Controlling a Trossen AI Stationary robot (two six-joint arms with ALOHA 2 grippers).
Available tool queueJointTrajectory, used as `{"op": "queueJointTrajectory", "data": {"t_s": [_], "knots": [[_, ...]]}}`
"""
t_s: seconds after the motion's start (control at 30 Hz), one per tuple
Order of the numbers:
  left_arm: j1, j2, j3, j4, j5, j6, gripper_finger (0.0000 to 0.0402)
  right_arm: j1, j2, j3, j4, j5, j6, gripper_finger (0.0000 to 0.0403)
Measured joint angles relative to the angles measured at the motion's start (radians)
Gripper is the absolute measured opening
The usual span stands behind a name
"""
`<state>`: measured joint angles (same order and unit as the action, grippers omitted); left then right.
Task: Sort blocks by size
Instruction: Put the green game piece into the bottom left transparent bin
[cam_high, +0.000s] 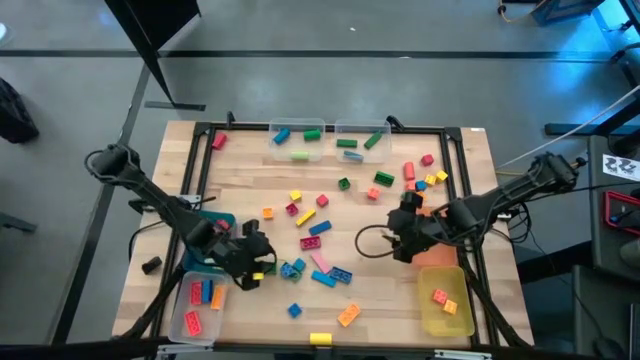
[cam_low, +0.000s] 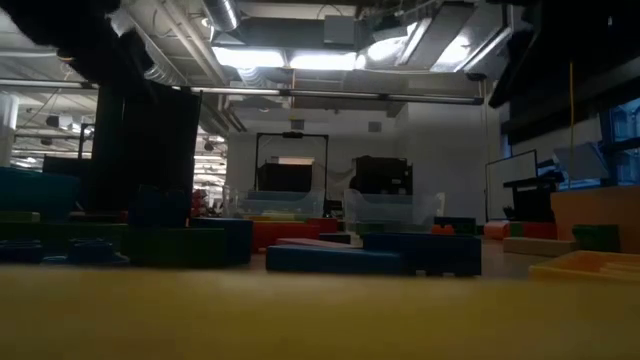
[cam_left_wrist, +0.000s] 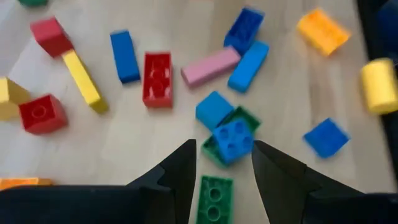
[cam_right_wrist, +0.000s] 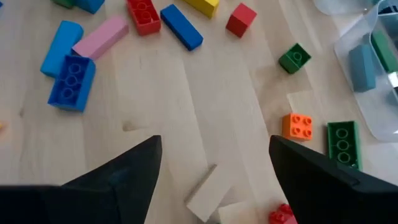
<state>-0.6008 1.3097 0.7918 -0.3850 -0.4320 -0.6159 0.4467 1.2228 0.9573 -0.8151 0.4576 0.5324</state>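
Green block (cam_left_wrist: 214, 198) lying on desk below left gripper's (cam_left_wrist: 222, 163) part-open fingers (cam_left_wrist: 180, 168), left of centre in desk's (cam_high: 250, 180) front half, right gripper (cam_right_wrist: 214, 155) hovering wide open.

- left arm (cam_high: 150, 195): dark, slim jointed links, black cable looped at base
- right arm (cam_high: 500, 200): same dark build, cable loop beside wrist
- fingers (cam_right_wrist: 118, 177): matte black, wedge-shaped

high: overhead, whole table (cam_high: 330, 200) | low: tabletop level | wrists: close above blocks (cam_left_wrist: 233, 140)
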Motion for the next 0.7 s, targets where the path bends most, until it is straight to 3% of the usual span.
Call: {"op": "queueJointTrajectory", "data": {"t_s": [0.4, 0.7], "knots": [[0.056, 0.112, 0.0, 0.0, 0.024, 0.034, 0.0141, 0.019, -0.003, -0.105, 0.139, 0.022, 0.04, 0.0296], [0.087, 0.161, 0.0, 0.002, 0.239, 0.004, 0.0141, 0.018, -0.003, -0.105, 0.146, 0.022, 0.04, 0.0296]]}}
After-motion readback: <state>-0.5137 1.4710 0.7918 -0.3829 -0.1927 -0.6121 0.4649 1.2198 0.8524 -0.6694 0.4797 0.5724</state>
